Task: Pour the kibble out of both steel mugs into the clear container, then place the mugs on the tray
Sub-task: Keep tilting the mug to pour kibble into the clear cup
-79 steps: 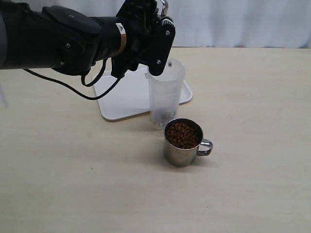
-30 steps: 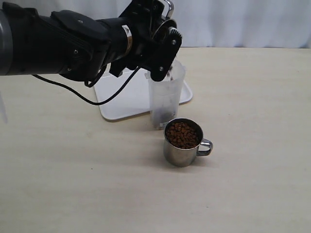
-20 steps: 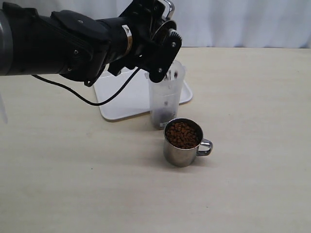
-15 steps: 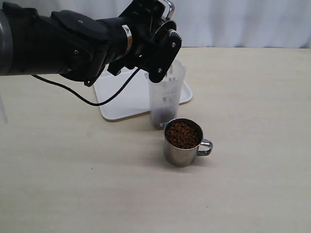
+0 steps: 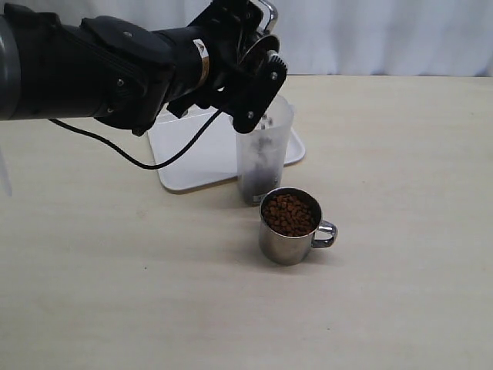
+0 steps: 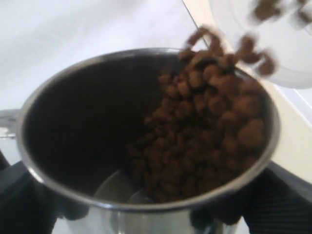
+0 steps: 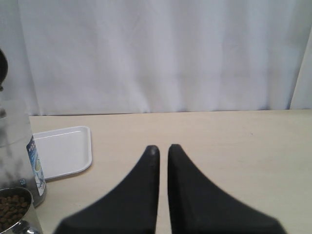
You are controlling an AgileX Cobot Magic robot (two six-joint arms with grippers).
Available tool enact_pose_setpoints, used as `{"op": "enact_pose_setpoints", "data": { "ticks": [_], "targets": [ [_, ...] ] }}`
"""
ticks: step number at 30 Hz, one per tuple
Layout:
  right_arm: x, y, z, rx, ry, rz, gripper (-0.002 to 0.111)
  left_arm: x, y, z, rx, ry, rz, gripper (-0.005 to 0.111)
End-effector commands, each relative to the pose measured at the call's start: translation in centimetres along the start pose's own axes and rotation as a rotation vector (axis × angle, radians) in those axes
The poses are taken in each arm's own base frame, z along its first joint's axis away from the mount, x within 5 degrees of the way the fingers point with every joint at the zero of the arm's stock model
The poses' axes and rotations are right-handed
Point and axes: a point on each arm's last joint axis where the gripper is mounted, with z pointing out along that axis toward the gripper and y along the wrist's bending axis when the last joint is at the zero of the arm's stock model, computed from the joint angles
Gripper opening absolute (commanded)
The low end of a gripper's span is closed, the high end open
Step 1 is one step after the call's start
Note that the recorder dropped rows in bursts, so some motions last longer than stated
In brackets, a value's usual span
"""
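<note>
My left gripper [image 5: 256, 68] is shut on a steel mug [image 6: 146, 207], held tilted above the clear container [image 5: 264, 150]. Kibble [image 6: 204, 122] slides over the mug's rim and falls into the container's mouth [image 6: 287, 63]. A dark heap of kibble lies in the container's bottom [image 5: 260, 183]. The held mug's handle [image 5: 266, 11] sticks up behind the gripper. A second steel mug [image 5: 289, 231], full of kibble [image 5: 290, 213], stands on the table just in front of the container. The white tray [image 5: 196, 154] lies behind it. My right gripper [image 7: 162, 148] is shut and empty, over bare table.
The left arm [image 5: 100, 69] and its black cable [image 5: 146, 158] hang over the tray's left part. In the right wrist view the container [image 7: 17, 146], full mug [image 7: 12, 209] and tray [image 7: 61, 151] are off to one side. A white curtain [image 5: 385, 35] backs the table.
The left gripper has tipped the mug further over the container. Kibble has started to fall and the heap in the container has grown. The right gripper has not moved.
</note>
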Motion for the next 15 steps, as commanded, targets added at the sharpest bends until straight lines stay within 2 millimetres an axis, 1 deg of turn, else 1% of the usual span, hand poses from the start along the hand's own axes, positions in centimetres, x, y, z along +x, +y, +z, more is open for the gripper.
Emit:
{"op": "enact_pose_setpoints", "data": {
  "ticks": [1, 15],
  "targets": [
    [0.12, 0.01, 0.00, -0.002, -0.001, -0.010, 0.005, 0.29, 0.63, -0.22, -0.017, 0.021, 0.017, 0.000],
    [0.12, 0.01, 0.00, -0.002, -0.001, -0.010, 0.005, 0.32, 0.62, -0.22, -0.016, 0.025, 0.040, 0.000]
  ]
}}
